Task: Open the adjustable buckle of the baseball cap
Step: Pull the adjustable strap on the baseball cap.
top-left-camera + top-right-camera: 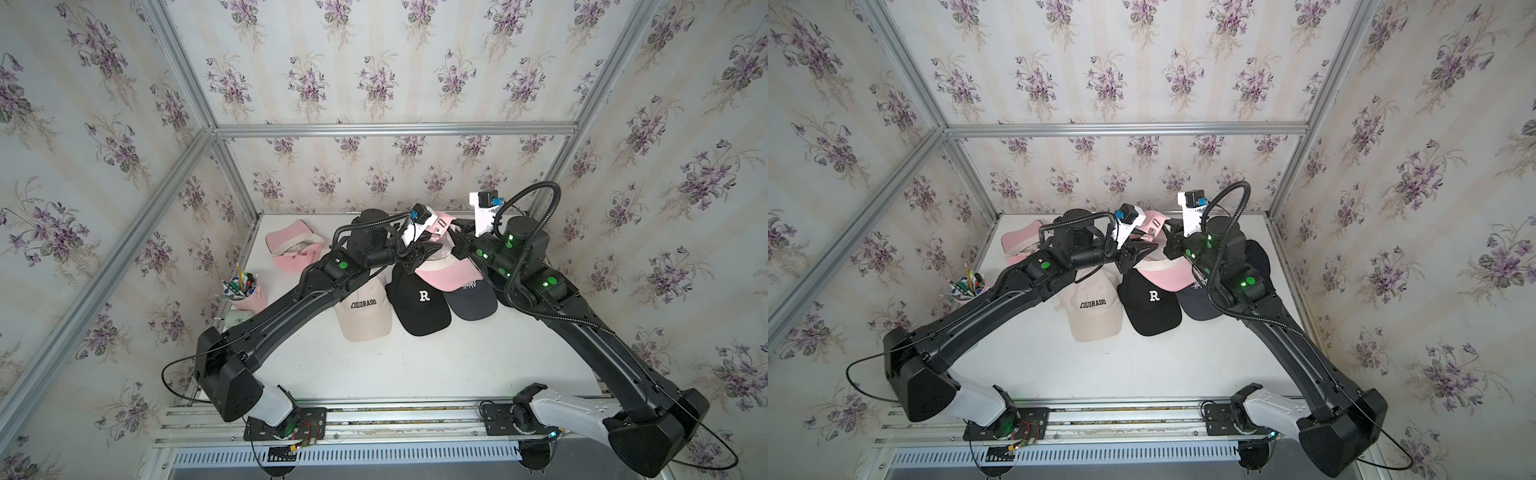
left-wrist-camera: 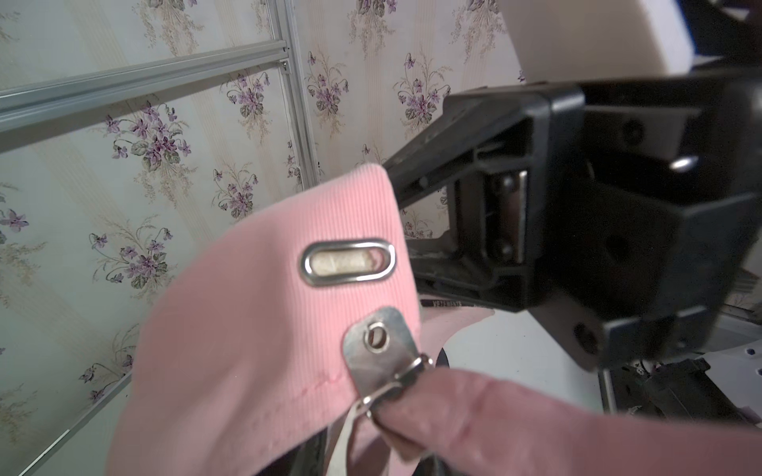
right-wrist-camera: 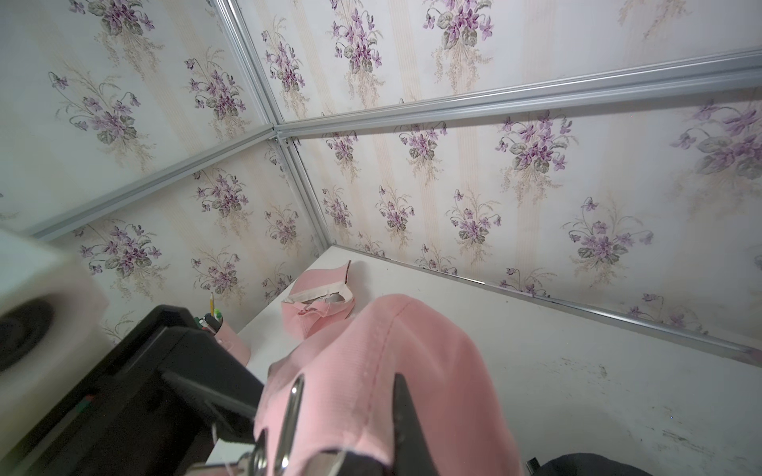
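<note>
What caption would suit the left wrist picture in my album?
Close-up of the pink cap, its metal buckle beside an oval eyelet.

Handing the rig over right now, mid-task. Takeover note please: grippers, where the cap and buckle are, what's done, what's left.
Grippers: the right gripper is shut on the pink cap and holds its back edge up. The left gripper is at the cap close to the buckle; it is partly open; whether it is closing cannot be told.
Things: the buckle sits next to the oval eyelet, and the strap is threaded through it.
Done: the cap is raised, with the buckle facing the left wrist camera.
Left: the buckle looks unopened, so release the clasp and free the strap.
</note>
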Controlling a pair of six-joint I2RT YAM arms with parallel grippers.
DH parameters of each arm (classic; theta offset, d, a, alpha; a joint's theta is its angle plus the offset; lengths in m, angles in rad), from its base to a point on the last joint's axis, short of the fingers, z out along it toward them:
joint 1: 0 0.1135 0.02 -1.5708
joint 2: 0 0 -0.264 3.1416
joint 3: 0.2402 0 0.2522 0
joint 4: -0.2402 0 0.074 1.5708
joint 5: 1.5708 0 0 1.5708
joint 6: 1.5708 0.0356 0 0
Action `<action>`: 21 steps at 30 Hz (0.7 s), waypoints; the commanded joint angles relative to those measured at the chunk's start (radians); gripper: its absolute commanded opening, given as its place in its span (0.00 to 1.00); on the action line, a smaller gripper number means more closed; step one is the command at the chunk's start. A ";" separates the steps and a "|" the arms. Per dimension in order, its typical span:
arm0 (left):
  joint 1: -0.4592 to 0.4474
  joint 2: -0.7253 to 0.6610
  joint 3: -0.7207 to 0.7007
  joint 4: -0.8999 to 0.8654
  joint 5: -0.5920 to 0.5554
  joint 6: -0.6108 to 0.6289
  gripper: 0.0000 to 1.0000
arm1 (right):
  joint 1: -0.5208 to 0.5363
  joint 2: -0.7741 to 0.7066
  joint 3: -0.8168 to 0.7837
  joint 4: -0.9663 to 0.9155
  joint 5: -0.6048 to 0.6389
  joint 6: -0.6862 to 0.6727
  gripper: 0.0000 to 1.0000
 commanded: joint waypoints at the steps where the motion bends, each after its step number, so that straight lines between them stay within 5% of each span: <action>1: 0.000 0.000 0.011 0.040 0.047 -0.006 0.24 | -0.001 -0.012 -0.002 0.028 0.003 -0.013 0.00; 7: 0.000 -0.019 0.032 -0.012 0.096 0.011 0.01 | -0.001 -0.014 -0.003 0.009 0.028 -0.050 0.00; 11: 0.000 -0.035 0.071 -0.101 0.159 0.037 0.00 | -0.001 -0.038 -0.025 -0.016 0.079 -0.142 0.01; 16: 0.000 -0.030 0.125 -0.161 0.242 0.029 0.00 | -0.001 -0.084 -0.079 0.000 0.028 -0.260 0.24; 21: 0.000 -0.007 0.173 -0.191 0.300 0.015 0.00 | 0.005 -0.145 -0.160 0.088 -0.040 -0.313 0.34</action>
